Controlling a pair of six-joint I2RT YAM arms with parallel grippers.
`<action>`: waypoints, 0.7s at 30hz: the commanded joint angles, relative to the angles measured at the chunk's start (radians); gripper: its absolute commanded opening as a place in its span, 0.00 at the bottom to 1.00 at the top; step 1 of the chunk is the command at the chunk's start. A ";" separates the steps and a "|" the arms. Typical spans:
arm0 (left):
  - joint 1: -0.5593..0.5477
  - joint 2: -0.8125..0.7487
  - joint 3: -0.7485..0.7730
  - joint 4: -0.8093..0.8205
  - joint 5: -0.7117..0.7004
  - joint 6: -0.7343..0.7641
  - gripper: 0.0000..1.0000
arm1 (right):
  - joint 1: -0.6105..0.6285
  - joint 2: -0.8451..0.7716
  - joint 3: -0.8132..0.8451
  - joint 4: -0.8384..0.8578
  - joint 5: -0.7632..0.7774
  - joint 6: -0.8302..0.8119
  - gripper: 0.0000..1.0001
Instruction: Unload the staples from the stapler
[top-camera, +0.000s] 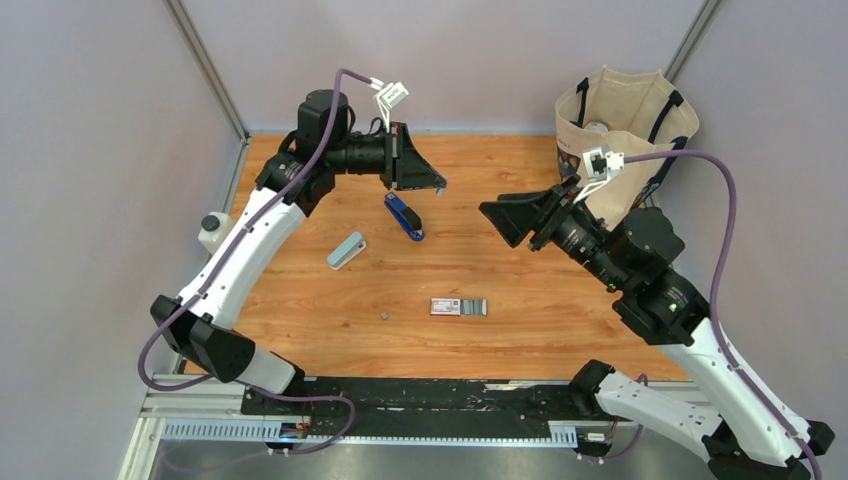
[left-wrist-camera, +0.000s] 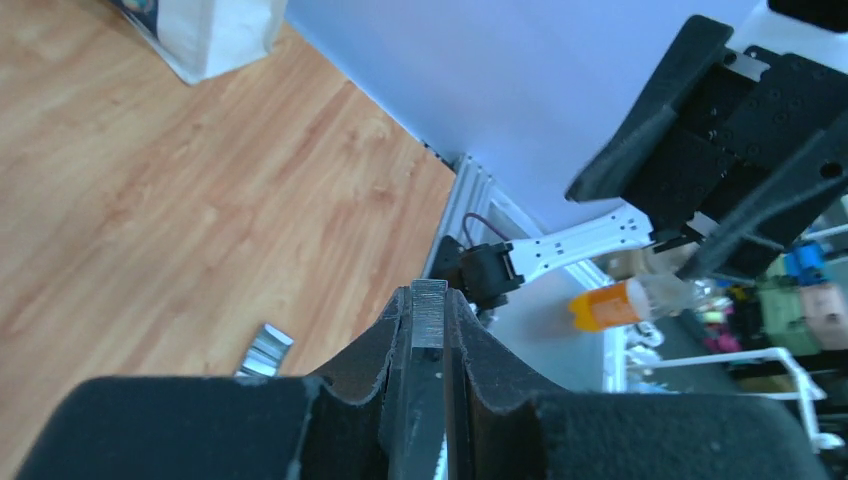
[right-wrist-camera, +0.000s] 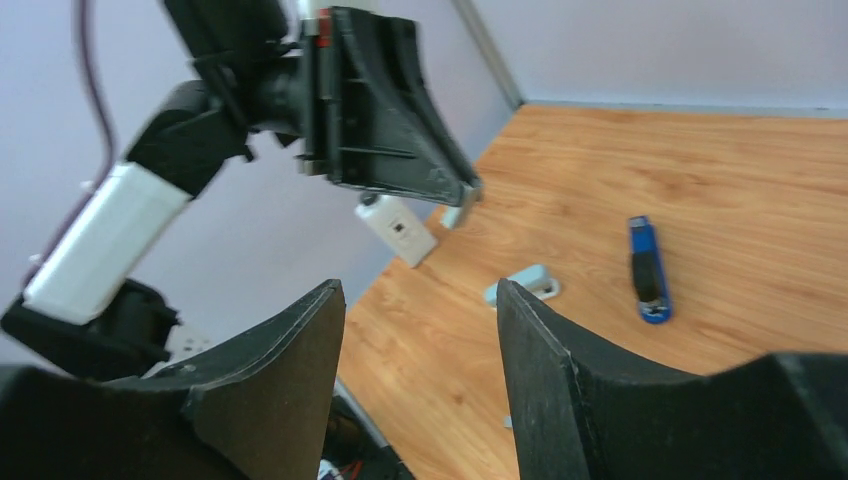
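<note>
Nearest me on the desk (top-camera: 540, 340) lies the box (top-camera: 458, 306), with a tiny grey bit (top-camera: 385, 316) just to its left; I can't make out what that bit is. Farther in, toward the left, sits the pale piece (top-camera: 346, 250). Beyond it the stapler (top-camera: 404, 216) lies flat on the desk at a diagonal, with neither arm touching it.

The right gripper (top-camera: 498, 225) hangs to the stapler's right, well apart from it. Its fingers are spread wide with nothing between them (its wrist view shows bare desk through the gap). The left gripper (top-camera: 438, 183) sits just beyond the stapler's far end in the top view and is held clear of the desk. Its fingers are pressed onto the staples (left-wrist-camera: 428, 310), a thin ridged silver strip poking out past the fingertips. From above, that strip shows as a small grey bit at the fingertips.

In the left wrist view a shiny scrap (left-wrist-camera: 265, 350) shows on the desk, half cut off by the gripper body, and I can't tell what it is. The bag (top-camera: 625, 115) stands at the far right corner.
</note>
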 joint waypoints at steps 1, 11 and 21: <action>0.036 -0.071 -0.077 0.272 0.138 -0.268 0.18 | -0.002 0.021 -0.026 0.219 -0.193 0.112 0.61; 0.053 -0.136 -0.181 0.440 0.193 -0.409 0.18 | -0.002 0.122 -0.057 0.341 -0.230 0.229 0.59; 0.055 -0.167 -0.247 0.545 0.190 -0.478 0.18 | 0.000 0.192 -0.066 0.447 -0.256 0.280 0.56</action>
